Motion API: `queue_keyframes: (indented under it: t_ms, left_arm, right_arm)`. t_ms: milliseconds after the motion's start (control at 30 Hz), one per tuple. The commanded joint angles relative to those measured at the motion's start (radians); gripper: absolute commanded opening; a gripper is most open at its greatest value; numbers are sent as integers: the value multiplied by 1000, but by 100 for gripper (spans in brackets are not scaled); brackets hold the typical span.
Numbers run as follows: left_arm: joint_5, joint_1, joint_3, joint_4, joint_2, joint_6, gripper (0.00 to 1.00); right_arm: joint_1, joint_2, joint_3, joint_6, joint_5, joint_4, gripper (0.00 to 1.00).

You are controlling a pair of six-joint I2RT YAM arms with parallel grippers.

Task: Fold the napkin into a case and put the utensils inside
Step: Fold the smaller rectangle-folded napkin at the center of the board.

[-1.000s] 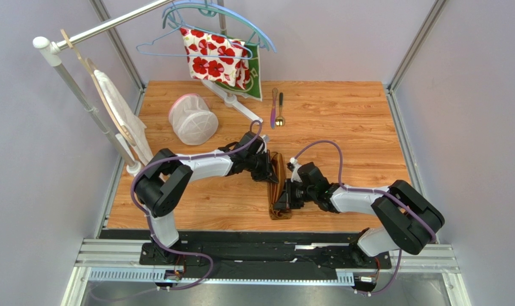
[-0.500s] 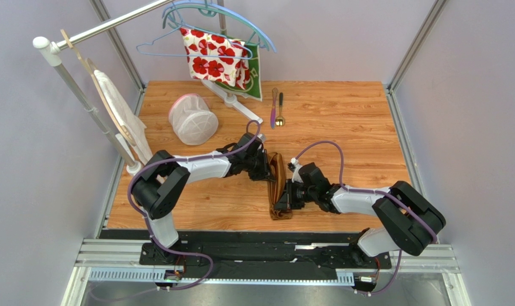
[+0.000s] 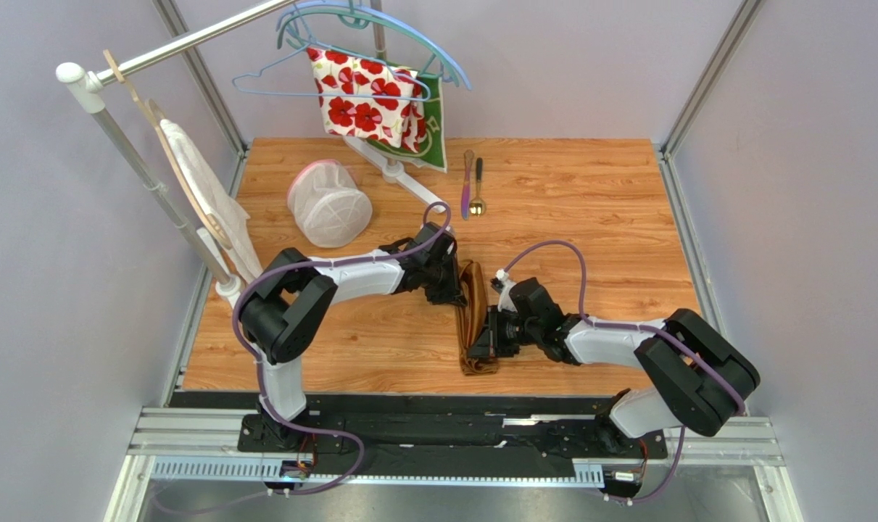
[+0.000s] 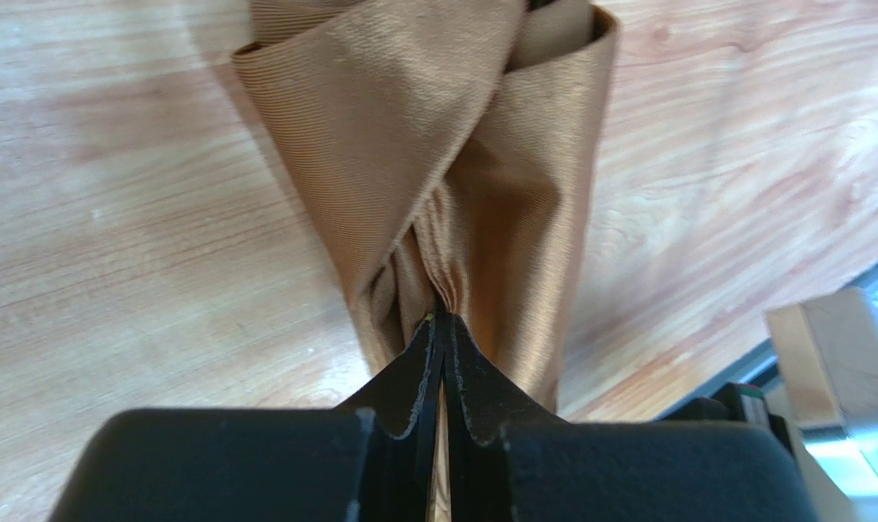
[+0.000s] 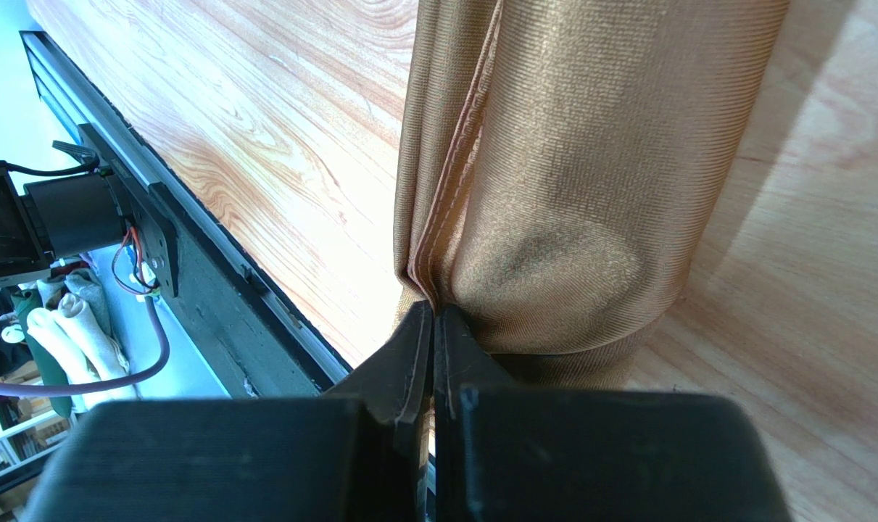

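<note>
The golden-brown satin napkin (image 3: 475, 315) lies folded into a narrow long strip in the middle of the table, running near to far. My left gripper (image 3: 457, 291) is shut on its far part, pinching a gathered fold (image 4: 443, 272). My right gripper (image 3: 482, 339) is shut on its near part, pinching the hemmed edge (image 5: 438, 261). The purple-pink knife (image 3: 466, 182) and the gold-bowled spoon (image 3: 477, 187) lie side by side on the table further back, apart from the napkin.
A white mesh basket (image 3: 328, 203) stands at the back left. A red-flowered cloth (image 3: 367, 96) and a green cloth (image 3: 437, 133) hang from hangers on a rail at the back. A white bracket (image 3: 399, 174) lies near the utensils. The black table edge (image 5: 182, 272) runs close to the napkin's near end.
My left arm has shifted slightly, its elbow moving right and its gripper a little further back. The napkin and my right gripper stay almost where they were.
</note>
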Motion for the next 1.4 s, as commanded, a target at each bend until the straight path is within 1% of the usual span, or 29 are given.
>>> queue_keyframes:
  t_ms: [0,133,300,333,467,600,700,733,867,1033,1167,1367]
  left_arm:
    - [-32,0,44,-40,15,26,8]
    - [-22,0,35,-17,18,16,16]
    - [-4,0,43,-2,35,13,17]
    - [-4,0,42,3,35,7,20]
    - [-4,0,61,-3,49,7,25]
    - [-1,-1,64,1,59,3,20]
    - [-13,0,81,-19,70,7,12]
    - [-22,0,85,-34,69,12,7]
    - [-62,0,102,-85,43,33,0]
    - [-101,0,73,-129,-34,59,0]
    - [-102,0,43,-145,-75,65,0]
    - [-98,0,36,-143,-47,64,0]
  right_arm:
    - [-5,-4,-26,-27,24,-20,0]
    - [-3,-3,-26,-26,21,-16,0]
    - [-3,-1,-26,-27,21,-13,0]
    - [-5,0,-26,-26,21,-12,0]
    - [-5,2,-28,-27,20,-10,0]
    - [-5,5,-26,-27,18,-9,0]
    - [-5,4,-26,-27,18,-6,0]
    - [-3,5,-28,-26,18,-7,0]
    - [-3,5,-28,-26,20,-9,0]
    - [-5,2,-32,-24,23,-6,0]
    - [-6,7,-29,-24,21,-3,0]
    - [-5,1,-31,-21,21,-4,0]
